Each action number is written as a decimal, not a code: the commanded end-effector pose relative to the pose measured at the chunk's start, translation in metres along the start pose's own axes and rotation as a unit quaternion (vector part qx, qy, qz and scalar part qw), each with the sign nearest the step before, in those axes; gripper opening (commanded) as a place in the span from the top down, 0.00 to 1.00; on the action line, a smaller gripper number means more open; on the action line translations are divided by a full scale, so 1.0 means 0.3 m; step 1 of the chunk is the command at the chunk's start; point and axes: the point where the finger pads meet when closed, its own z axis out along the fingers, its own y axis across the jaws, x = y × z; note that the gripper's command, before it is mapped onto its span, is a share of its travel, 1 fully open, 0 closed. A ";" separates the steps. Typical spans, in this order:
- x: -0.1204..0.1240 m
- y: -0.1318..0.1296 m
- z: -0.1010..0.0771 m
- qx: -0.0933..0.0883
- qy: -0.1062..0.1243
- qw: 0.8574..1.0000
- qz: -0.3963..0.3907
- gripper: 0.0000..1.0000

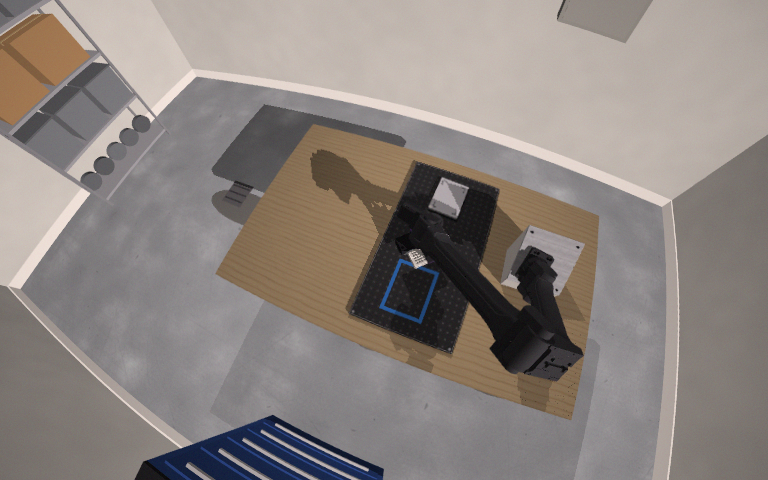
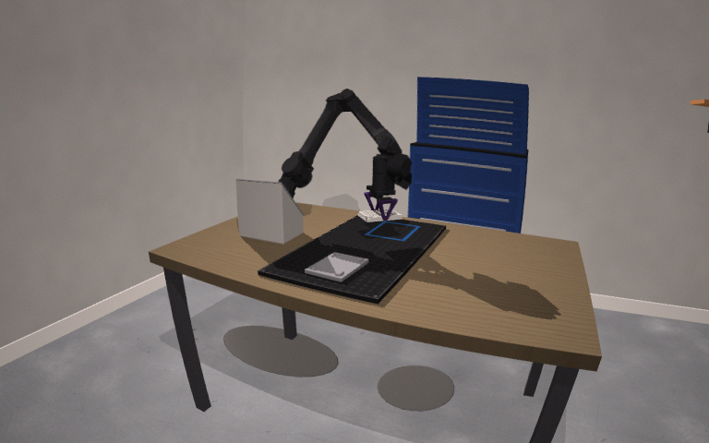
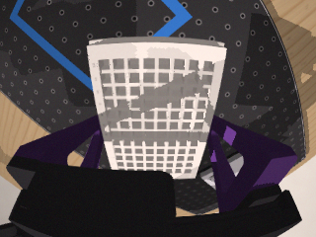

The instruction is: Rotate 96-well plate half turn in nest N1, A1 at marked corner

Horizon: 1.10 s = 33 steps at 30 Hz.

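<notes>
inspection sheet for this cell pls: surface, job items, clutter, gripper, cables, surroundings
Surface: wooden table carrying a black perforated deck.
Job's things: 96-well plate held in the air beside the blue-taped spot B1, outside its outline; nest N1 vacant at the deck's other end.
Clutter: nothing seen on the deck; a grey block stands on the table, with the arm rising from behind it.
Grippers: gripper shut on the plate, purple jaws on its two sides.
Cables: nothing seen.
Surroundings: blue drawer cabinet behind the table; shelf rack with boxes in a room corner.

plate's [image 3: 158, 109] cut corner indiscernible
</notes>
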 end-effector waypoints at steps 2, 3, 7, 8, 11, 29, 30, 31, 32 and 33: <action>0.023 -0.088 -0.046 0.018 -0.015 0.995 0.101 1.00; 0.026 -0.100 -0.050 0.019 -0.016 0.993 0.116 1.00; 0.040 -0.132 -0.060 0.021 -0.019 0.986 0.162 1.00; 0.040 -0.132 -0.060 0.021 -0.019 0.986 0.162 1.00; 0.067 -0.155 -0.061 0.021 -0.020 0.977 0.211 1.00; 0.209 -0.277 -0.067 0.021 -0.020 0.959 0.283 1.00; 0.218 -0.284 -0.068 0.021 -0.020 0.959 0.283 1.00; 0.227 -0.292 -0.068 0.021 -0.020 0.959 0.283 1.00; 0.236 -0.299 -0.069 0.021 -0.020 0.959 0.283 1.00; 0.245 -0.307 -0.069 0.021 -0.019 0.959 0.283 1.00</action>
